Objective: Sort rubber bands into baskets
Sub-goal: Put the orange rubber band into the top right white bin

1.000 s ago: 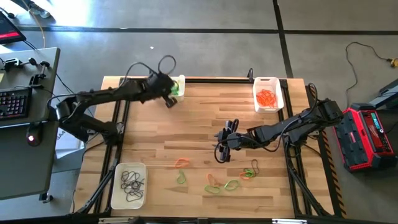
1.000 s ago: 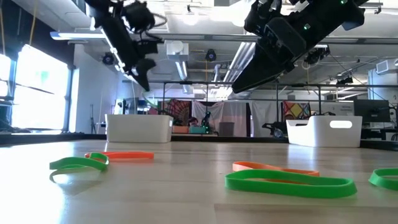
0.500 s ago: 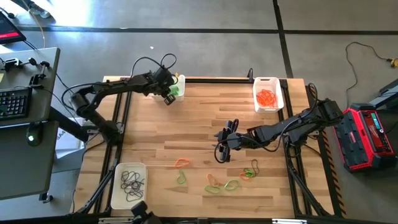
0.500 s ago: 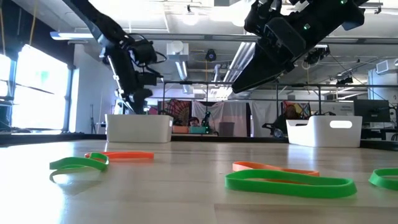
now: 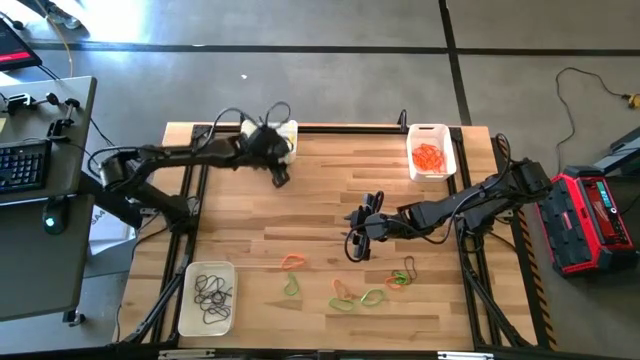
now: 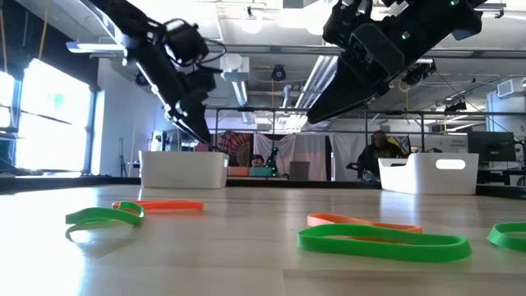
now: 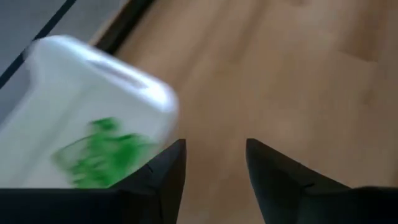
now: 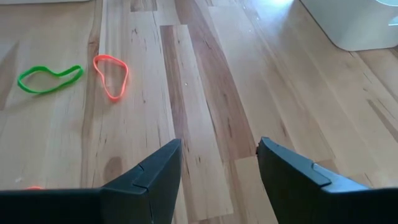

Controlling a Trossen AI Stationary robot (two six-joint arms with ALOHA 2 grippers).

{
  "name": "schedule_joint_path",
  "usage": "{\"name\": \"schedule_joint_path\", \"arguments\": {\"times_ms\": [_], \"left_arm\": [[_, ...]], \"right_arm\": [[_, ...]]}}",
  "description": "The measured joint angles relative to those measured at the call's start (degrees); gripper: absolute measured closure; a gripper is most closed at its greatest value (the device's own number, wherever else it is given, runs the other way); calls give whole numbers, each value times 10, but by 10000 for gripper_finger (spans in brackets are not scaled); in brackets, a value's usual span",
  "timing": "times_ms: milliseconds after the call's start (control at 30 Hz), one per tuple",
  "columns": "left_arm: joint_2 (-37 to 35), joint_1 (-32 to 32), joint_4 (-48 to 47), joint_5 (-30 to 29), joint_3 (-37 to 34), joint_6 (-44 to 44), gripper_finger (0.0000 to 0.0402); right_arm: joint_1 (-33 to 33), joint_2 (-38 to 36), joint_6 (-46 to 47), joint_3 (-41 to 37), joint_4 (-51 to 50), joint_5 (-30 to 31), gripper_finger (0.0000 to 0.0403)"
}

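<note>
Green bands (image 7: 99, 152) inside basket (image 7: 93, 68), wrist-only; left gripper (image 7: 214, 171) parted, empty.

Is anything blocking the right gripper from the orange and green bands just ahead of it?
Nothing visible does. The right gripper hangs open above bare table; the orange band and green band lie flat ahead, unobstructed.

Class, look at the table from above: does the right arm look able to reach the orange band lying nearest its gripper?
Probably yes. The right gripper hangs open above bare wood, and nothing stands between it and the orange band.
</note>
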Motion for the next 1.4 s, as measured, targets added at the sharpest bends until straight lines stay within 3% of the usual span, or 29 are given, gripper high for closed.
{"name": "schedule_joint_path", "arguments": {"times_ms": [333,467,700,1000,1233,1400], "left_arm": [[-55,-230,31,-5,-69,-85,241],[-38,-330,24,-4,-73,-121,241],[16,-442,25,-38,-73,-280,238],[91,-516,34,-51,-73,-374,216],[121,-537,57,-60,-70,-415,193],[133,-541,58,-80,-70,-420,199]], "right_arm": [[-1,0,-4,0,-2,0,203],[-1,0,-4,0,-2,0,203],[-1,0,-4,0,0,0,203],[-1,0,-5,0,0,0,203],[-1,0,-5,0,1,0,203],[-1,0,-5,0,1,0,203]]}}
